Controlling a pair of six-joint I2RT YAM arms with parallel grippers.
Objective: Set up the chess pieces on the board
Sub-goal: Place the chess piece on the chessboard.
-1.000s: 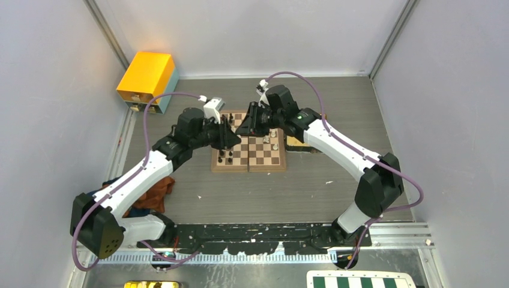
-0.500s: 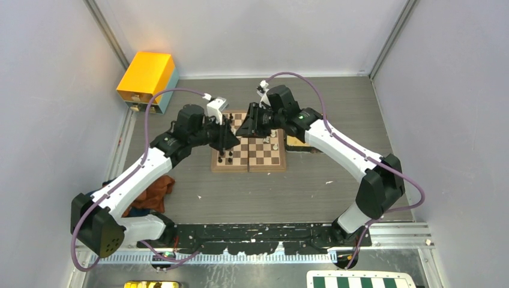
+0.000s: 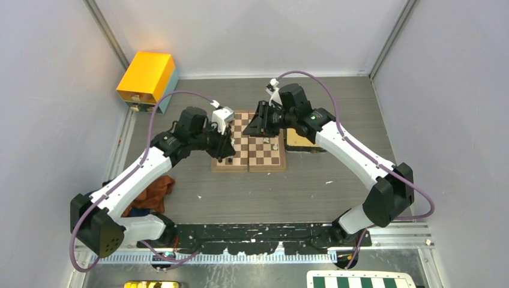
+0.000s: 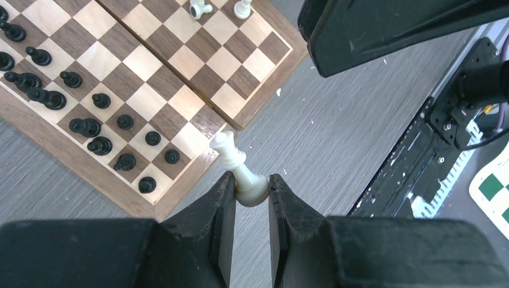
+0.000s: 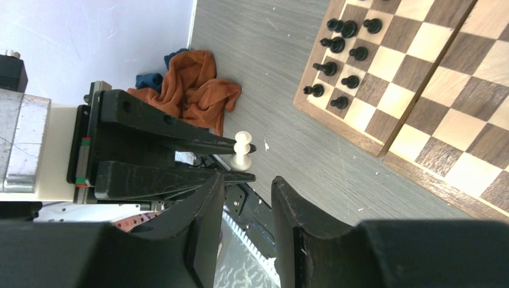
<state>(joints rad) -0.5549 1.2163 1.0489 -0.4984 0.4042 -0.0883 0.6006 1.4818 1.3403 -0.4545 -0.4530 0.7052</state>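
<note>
A white piece [image 4: 238, 170], tilted, is pinched by its base in the left hand [image 4: 249, 198], raised above the board [image 4: 157, 57] near a corner, beside the black pieces [image 4: 90, 127] ranked along one edge. The right hand [image 5: 247, 179] hovers over the board, fingers spread, holding nothing.

wooden board [image 4: 207, 81], seemingly glossy white piece [image 4: 237, 169]
</note>
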